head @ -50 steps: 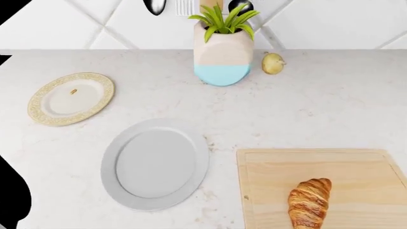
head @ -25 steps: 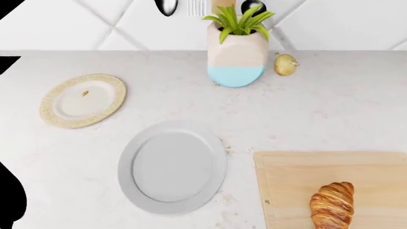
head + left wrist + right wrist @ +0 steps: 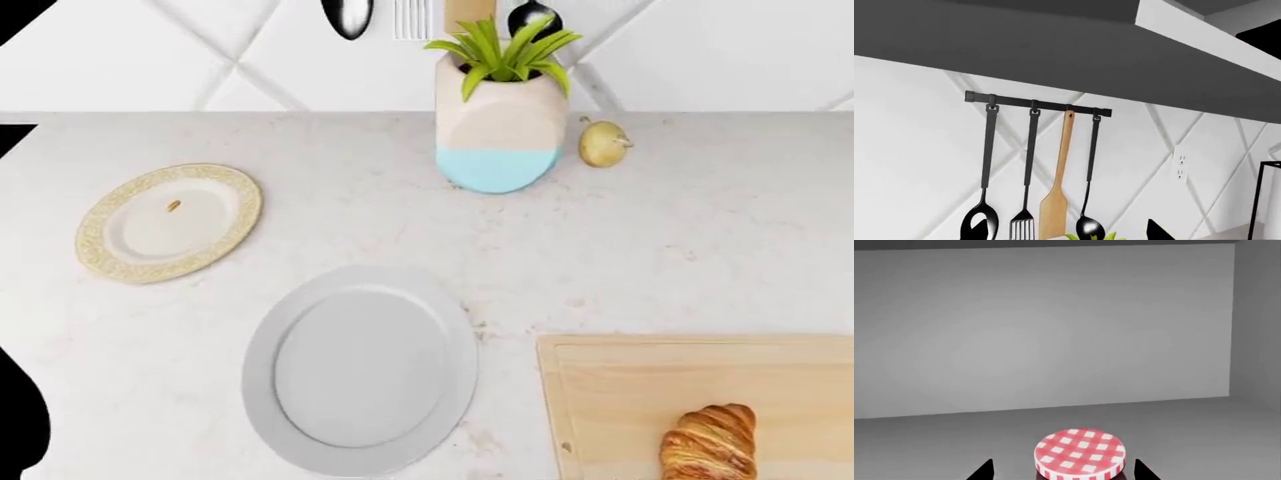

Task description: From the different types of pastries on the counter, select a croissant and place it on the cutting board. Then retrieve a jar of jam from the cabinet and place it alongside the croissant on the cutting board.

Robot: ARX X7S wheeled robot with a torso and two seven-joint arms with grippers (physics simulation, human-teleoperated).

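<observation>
Light was flat and even, every view sharp, without blur or glare. The counter (image 3: 667, 250) looked bright, with only faint shadows under the plates. The cabinet interior (image 3: 1041, 330) was dim grey. Black patches cut the head view's left edge.

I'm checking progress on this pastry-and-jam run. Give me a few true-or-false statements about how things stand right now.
1. The croissant lies on the cutting board. True.
2. The jar of jam sits beside the croissant. False: it is on a grey shelf, between the right gripper fingertips.
3. The grey plate holds a pastry. False: it is bare.
4. A small yellowish fruit lies next to the plant vase. True.
5. Four utensils hang from the wall rail. True.
</observation>
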